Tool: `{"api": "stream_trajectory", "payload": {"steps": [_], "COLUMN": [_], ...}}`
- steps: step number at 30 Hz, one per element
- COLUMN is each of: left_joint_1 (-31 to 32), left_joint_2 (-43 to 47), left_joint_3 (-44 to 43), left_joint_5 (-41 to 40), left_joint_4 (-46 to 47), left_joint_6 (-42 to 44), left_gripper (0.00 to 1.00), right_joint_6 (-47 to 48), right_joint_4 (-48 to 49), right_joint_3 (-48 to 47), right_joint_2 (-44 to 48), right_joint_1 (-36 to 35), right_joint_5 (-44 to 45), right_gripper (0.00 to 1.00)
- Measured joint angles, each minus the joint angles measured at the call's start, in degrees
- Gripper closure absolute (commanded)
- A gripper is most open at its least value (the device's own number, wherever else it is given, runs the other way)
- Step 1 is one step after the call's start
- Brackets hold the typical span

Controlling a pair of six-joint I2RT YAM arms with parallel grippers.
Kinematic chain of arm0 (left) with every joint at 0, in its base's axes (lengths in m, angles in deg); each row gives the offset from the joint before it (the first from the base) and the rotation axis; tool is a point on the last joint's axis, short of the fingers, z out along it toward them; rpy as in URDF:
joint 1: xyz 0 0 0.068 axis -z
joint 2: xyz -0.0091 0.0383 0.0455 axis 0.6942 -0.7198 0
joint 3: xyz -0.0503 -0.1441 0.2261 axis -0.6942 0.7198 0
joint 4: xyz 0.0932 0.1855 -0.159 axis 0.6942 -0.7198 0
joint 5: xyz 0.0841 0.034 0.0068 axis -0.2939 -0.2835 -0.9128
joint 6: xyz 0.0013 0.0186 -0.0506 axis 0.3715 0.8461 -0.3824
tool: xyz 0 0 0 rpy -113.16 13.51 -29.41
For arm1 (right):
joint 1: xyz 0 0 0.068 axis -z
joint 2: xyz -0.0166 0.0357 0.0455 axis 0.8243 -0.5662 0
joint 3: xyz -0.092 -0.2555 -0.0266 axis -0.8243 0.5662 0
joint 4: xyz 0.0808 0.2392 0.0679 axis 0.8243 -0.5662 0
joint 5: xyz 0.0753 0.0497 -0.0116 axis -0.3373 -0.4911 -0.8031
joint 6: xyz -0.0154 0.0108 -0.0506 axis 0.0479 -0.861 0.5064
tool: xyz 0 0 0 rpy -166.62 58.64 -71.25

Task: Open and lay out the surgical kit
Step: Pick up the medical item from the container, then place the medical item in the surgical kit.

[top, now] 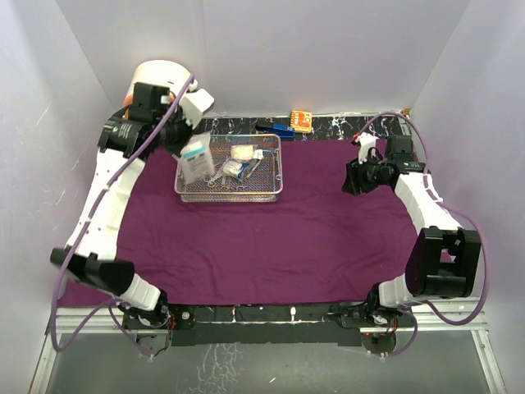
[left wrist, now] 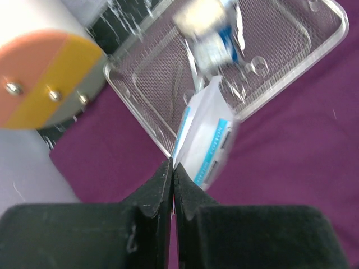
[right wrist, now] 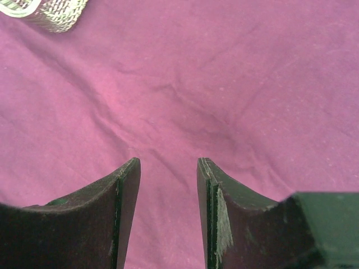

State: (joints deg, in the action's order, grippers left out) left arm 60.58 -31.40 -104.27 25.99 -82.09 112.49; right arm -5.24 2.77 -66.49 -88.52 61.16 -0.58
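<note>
A soft, faintly creased purple cloth (top: 271,238) covers the dark marbled tabletop (top: 344,127). At its far left sits the rectangular silver wire-mesh tray (top: 231,197), holding white gauze (top: 243,152) and small steel instruments (top: 220,177). My left arm stretches far forward beside the round cream-and-orange drum (left wrist: 45,78), with the wrist bent down over the tray's left end. My left jaws are clenched on the edge of a flat white packet (left wrist: 205,145) with teal print, which hangs blurred over the tray's corner. My right arm is folded over the cloth's right side. My right jaws are released with a moderate gap, grasping nothing and pointing at bare cloth.
</note>
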Motion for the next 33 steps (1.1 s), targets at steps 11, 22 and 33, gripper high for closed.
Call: {"api": "stream_trajectory", "payload": {"steps": [11,22,33], "left_joint_1": [0.0,0.0,0.0], "left_joint_2": [24.4,40.4,30.0], "left_joint_3": [24.9,39.7,54.1], "left_joint_5": [2.0,7.3,3.1], "left_joint_4": [-20.9,-28.0,-19.6], "left_joint_6": [9.9,18.5,26.3], "left_gripper": [1.0,1.0,1.0], "right_joint_6": [-0.8,-1.8,-1.8], "right_joint_4": [4.2,6.1,6.4], "right_joint_3": [7.4,9.1,9.2], "right_joint_2": [3.6,5.6,4.9], "right_joint_1": [-4.1,-4.2,-4.2], "right_joint_5": [-1.2,-0.1,1.0], "right_gripper": [0.58,0.58,0.58]}}
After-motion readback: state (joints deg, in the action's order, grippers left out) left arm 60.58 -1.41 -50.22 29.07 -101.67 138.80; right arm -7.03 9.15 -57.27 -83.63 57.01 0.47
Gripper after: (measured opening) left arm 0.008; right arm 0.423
